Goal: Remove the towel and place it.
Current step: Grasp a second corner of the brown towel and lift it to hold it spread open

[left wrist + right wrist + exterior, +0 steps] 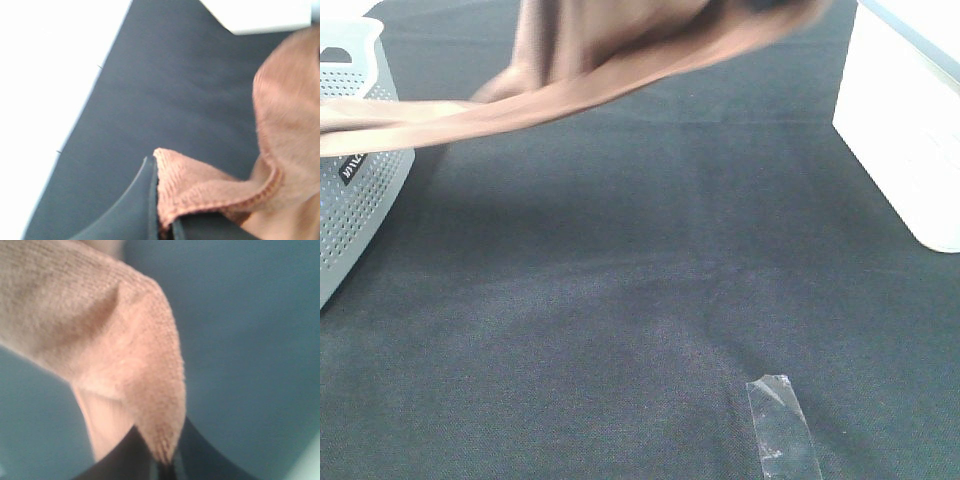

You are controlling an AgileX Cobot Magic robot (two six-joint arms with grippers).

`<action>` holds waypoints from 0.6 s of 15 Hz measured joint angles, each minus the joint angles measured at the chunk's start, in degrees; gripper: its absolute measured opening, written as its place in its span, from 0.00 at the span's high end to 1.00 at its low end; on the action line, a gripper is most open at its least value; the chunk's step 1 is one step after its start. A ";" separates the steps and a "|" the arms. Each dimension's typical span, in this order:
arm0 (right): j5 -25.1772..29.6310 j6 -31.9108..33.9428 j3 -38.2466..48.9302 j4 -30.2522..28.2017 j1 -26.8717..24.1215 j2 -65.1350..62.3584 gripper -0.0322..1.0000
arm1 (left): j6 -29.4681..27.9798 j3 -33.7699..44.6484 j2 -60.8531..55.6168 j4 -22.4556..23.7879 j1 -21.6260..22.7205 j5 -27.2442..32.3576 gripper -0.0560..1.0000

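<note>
while left gripper (165,222) and right gripper (162,467) clamp the towel (620,70) aloft | basket (355,200) at one end | box (905,130), tape (782,425) apart

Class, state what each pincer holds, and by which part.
Both hold the brown towel: left pincer on a hemmed edge, right pincer on a bunched fold.

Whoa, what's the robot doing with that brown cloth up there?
The robot is holding a large reddish-brown terry towel up off the dark grey table. The left gripper and the right gripper are each shut on an edge of it. The towel hangs stretched in the air, one end reaching over the white perforated plastic basket on the left. It has not been set down yet.
</note>
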 joint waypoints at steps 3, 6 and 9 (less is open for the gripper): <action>-1.89 0.80 -12.38 -10.94 0.00 1.32 0.97 | -0.11 0.00 1.72 1.20 3.32 -12.32 0.95; -7.79 0.80 -19.71 -17.07 0.00 6.19 0.97 | -0.11 0.00 2.81 1.43 7.16 -22.17 0.95; -21.37 2.35 -20.28 -21.31 0.00 9.74 0.97 | 1.49 0.00 4.35 2.01 11.75 -33.69 0.95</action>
